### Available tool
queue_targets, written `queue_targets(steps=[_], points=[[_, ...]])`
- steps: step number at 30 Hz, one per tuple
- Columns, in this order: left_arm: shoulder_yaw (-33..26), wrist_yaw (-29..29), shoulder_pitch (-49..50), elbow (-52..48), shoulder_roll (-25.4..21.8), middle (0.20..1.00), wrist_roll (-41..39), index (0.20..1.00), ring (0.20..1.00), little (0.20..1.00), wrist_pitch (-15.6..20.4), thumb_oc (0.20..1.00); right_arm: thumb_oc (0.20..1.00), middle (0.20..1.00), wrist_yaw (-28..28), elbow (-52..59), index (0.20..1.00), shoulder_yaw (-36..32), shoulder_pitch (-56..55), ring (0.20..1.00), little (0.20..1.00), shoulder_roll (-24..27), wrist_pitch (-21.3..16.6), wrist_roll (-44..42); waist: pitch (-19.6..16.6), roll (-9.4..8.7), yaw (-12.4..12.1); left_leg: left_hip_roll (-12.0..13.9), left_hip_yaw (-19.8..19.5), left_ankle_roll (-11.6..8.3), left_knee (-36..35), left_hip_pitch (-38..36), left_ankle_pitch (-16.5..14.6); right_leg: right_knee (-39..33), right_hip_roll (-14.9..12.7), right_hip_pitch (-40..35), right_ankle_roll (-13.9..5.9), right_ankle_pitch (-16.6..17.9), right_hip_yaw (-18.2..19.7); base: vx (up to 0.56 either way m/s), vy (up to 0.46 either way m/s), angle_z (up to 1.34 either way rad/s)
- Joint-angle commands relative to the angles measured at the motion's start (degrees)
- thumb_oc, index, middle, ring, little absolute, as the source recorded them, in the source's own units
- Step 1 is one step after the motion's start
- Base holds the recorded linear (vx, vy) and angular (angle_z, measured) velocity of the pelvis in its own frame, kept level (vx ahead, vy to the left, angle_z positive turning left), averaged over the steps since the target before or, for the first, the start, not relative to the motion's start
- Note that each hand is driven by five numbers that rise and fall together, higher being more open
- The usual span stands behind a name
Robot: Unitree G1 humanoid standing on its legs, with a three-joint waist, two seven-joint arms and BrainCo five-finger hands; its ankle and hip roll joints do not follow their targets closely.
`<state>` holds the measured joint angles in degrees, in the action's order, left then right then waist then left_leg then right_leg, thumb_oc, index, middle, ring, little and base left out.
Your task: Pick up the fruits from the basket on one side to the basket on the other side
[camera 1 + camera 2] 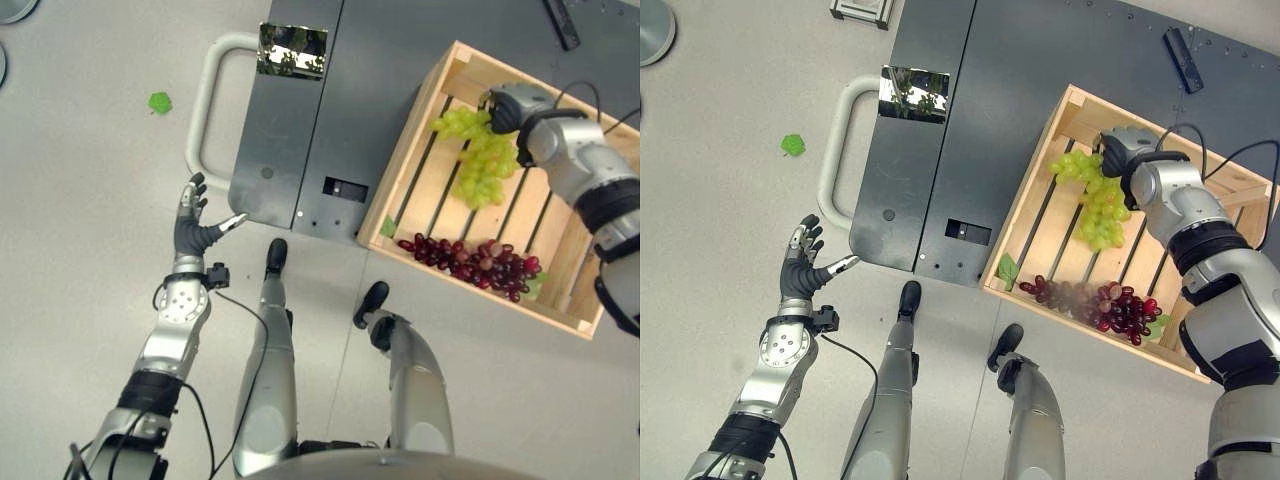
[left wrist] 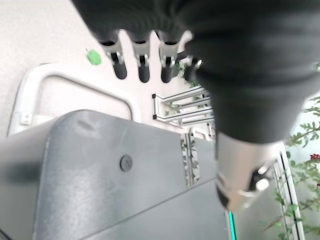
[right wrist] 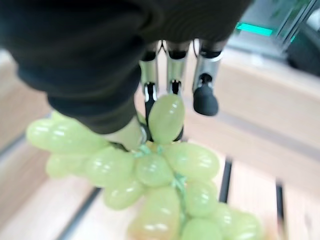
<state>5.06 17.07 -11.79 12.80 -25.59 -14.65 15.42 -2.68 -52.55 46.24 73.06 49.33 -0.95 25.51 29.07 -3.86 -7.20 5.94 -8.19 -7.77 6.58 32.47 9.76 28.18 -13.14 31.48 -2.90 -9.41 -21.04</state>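
A wooden crate [image 1: 404, 160] stands on the right, on a dark grey cart. My right hand [image 1: 508, 108] is over the crate's far part, shut on a bunch of green grapes [image 1: 482, 165]. In the right wrist view the thumb and fingers [image 3: 206, 95] pinch the top of the green grapes [image 3: 165, 170], which hang above the slats. A bunch of red grapes [image 1: 480, 265] lies along the crate's near wall. My left hand [image 1: 192, 228] is open and holds nothing, beside the cart's near left corner, its fingers [image 2: 142, 62] straight.
The dark grey cart [image 1: 290, 130] has a white loop handle [image 1: 205, 100] on its left side. A green leaf [image 1: 160, 101] lies on the floor further left. Another leaf [image 1: 388, 227] sits in the crate's near left corner. A black bar [image 1: 562, 25] lies at the cart's far edge.
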Motion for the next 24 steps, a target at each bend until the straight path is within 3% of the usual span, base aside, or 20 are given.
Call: queue_targets(steps=[1,5,6,7,24], points=[[-1.0,-0.5,1.2,-5.8,-2.3,1.000,-1.0,1.000,1.000,1.000,2.6,1.000,0.200,0.200,1.4,-1.1,0.200,4.1,6.6,0.200,0.200,4.2,-0.4,-0.8,0.7,-1.76,0.6,-0.3,0.1,2.54,3.6,-3.7,-6.9,-10.4,0.4,-4.0,-3.91,5.8,1.1,0.00,0.000,0.00],[-1.3,-0.5,1.3,-5.6,-2.3,1.000,-0.9,1.000,1.000,1.000,2.5,1.000,0.200,0.200,0.9,1.0,0.200,3.5,5.8,0.200,0.200,4.0,-0.4,-0.9,0.7,-1.77,0.8,-0.5,0.4,2.54,4.1,-3.3,-7.1,-10.4,0.4,-3.9,-3.95,5.9,1.2,0.00,0.000,0.00],[-1.3,-0.5,1.4,-5.6,-2.3,1.000,-0.9,1.000,1.000,1.000,2.5,1.000,0.564,0.564,0.9,1.5,0.564,3.2,5.4,0.564,0.564,4.0,-0.3,-0.8,0.7,-1.73,0.8,-0.5,0.4,2.58,4.1,-3.2,-7.1,-10.4,0.4,-3.8,-3.99,5.9,1.3,0.00,0.000,0.00],[-1.5,-0.5,1.5,-5.6,-2.1,1.000,-1.0,1.000,1.000,1.000,2.4,1.000,1.000,1.000,0.7,2.4,1.000,2.5,4.4,1.000,1.000,3.8,-0.2,-0.7,0.7,-1.65,0.9,-0.5,0.2,2.65,4.1,-3.1,-7.1,-10.4,0.4,-3.7,-4.01,5.9,1.4,0.00,0.000,0.00],[-1.1,-1.0,1.1,-5.3,-1.8,1.000,-0.8,1.000,1.000,1.000,2.1,1.000,1.000,1.000,-0.5,6.6,1.000,-1.6,-1.6,1.000,1.000,2.0,-0.1,-0.7,0.7,-1.58,1.3,-0.9,0.4,2.74,5.5,-2.3,-7.7,-10.3,0.5,-3.1,-3.97,6.0,1.9,0.00,0.000,0.00]])
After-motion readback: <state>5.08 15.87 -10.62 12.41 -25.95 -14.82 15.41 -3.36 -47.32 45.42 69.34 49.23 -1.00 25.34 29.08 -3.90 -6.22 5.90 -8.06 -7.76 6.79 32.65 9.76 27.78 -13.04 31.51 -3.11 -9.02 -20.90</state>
